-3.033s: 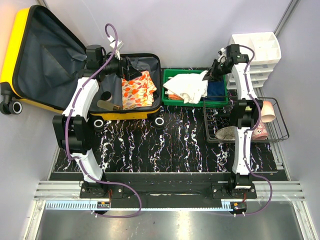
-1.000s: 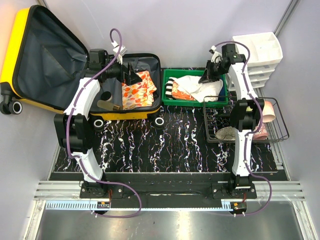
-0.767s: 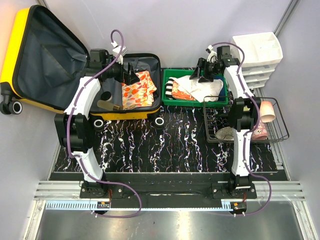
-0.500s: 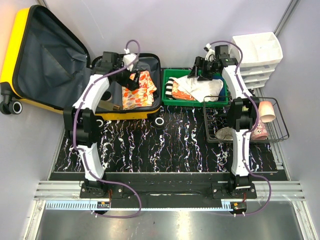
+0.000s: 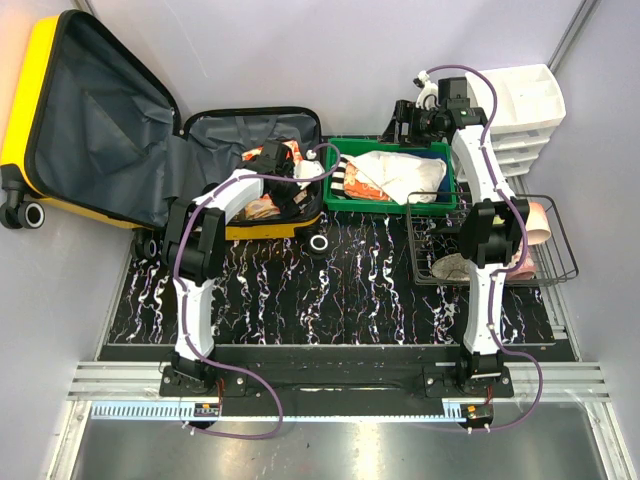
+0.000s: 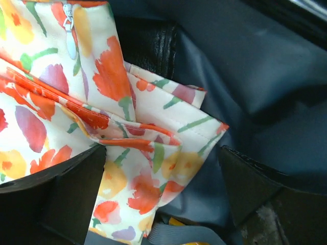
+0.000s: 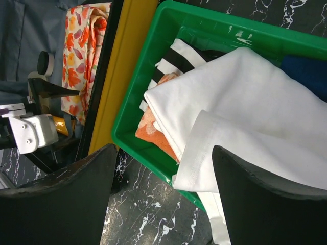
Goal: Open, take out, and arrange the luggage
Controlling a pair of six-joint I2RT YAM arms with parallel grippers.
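Luggage (image 5: 90,130) is open at 10 o'clock in the top view. The yellow lid is tipped up at back-left, and the base shell lies flat on the table (image 5: 370,290) at 11 o'clock. One wheel (image 5: 318,243) is on the near side. Grey lining (image 6: 265,76) covers the inside.

Left gripper (image 6: 161,158) is down inside the base shell with its fingers wide apart. They straddle the corner of a floral pouch (image 6: 76,102) without closing on it. Can't tell if the pads touch the fabric. The pouch's zipper pull (image 6: 69,30) sits at 11 o'clock in the wrist view. The pouch lies on the lining.

Right gripper (image 7: 163,150) hangs over the back edge of the green tray (image 7: 219,28), at 1 o'clock in the top view. Its fingers are spread with nothing between them.

The tray sits just beside the base shell, at its 3 o'clock side. A white cloth (image 7: 245,102) is on top in the tray. A black-and-white striped garment (image 7: 171,58) and an orange piece (image 7: 153,130) show under its left edge. Blue fabric (image 7: 306,71) is at the tray's far right.

A wire basket (image 5: 560,255) sits at 3 o'clock with a pink cup (image 5: 537,222) inside. A white drawer unit (image 5: 520,95) stands at 2 o'clock behind it.
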